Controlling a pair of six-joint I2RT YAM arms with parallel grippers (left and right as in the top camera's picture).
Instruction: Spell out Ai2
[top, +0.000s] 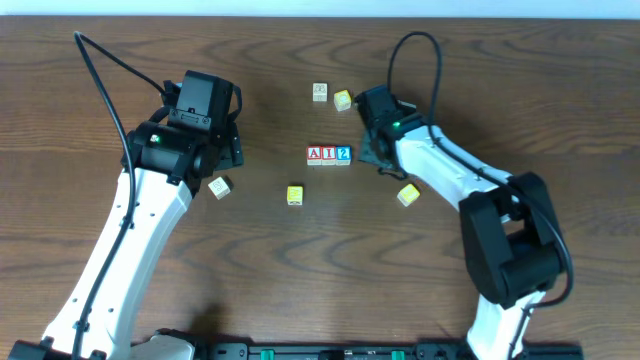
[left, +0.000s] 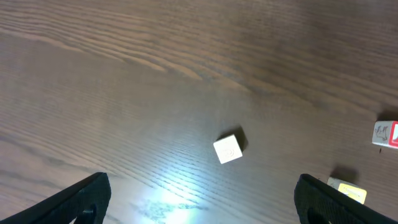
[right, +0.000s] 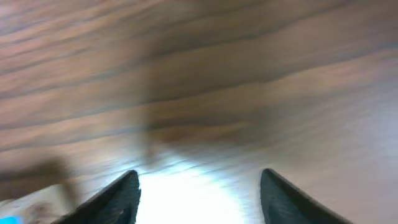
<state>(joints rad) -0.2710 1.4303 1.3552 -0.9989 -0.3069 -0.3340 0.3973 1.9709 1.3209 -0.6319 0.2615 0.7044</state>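
Three blocks stand in a row at the table's middle: a red A block (top: 315, 154), a red I block (top: 329, 154) and a blue 2 block (top: 343, 154), touching side by side. My right gripper (top: 375, 153) is open and empty just right of the 2 block; its fingers (right: 199, 193) frame bare wood, and a corner of the row shows at the lower left (right: 28, 208). My left gripper (top: 228, 150) is open and empty, its fingers (left: 202, 199) spread wide above a cream block (left: 229, 149).
Loose blocks lie around: a cream one (top: 220, 186) near the left gripper, a yellow one (top: 295, 195) below the row, a yellow one (top: 408, 194) by the right arm, a cream one (top: 320, 92) and a yellow one (top: 343, 100) behind the row.
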